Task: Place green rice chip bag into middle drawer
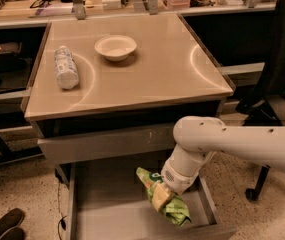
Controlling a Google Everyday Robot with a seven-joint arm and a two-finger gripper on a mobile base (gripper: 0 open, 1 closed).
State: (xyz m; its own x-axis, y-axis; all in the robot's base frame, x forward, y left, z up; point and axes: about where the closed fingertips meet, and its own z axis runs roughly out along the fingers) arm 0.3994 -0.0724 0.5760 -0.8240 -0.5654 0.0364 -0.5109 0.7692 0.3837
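Camera view (the only one): a white round-jointed robot arm [232, 144] is seen reaching in from the right, bent down below the cabinet's front edge. The gripper [160, 197] is positioned over the right part of the wide grey metal middle drawer [107, 209], which is pulled out w/ its plain floor exposed. The fingers are closed on the crinkly bright green rice chip bag [175, 210]. The bag is held tilted, upper end toward the cabinet, lower end down near the drawer floor (contact w/ the floor cannot be told). Above, a flat grey drawer front [102, 144] is seen slightly out. On the smooth beige cabinet top [152, 74], a white plastic bottle [66, 67] is laid on its side at left. A shallow cream bowl [115, 47] is set upright near it, not touching. A black office chair [282, 69] is seen at far right.
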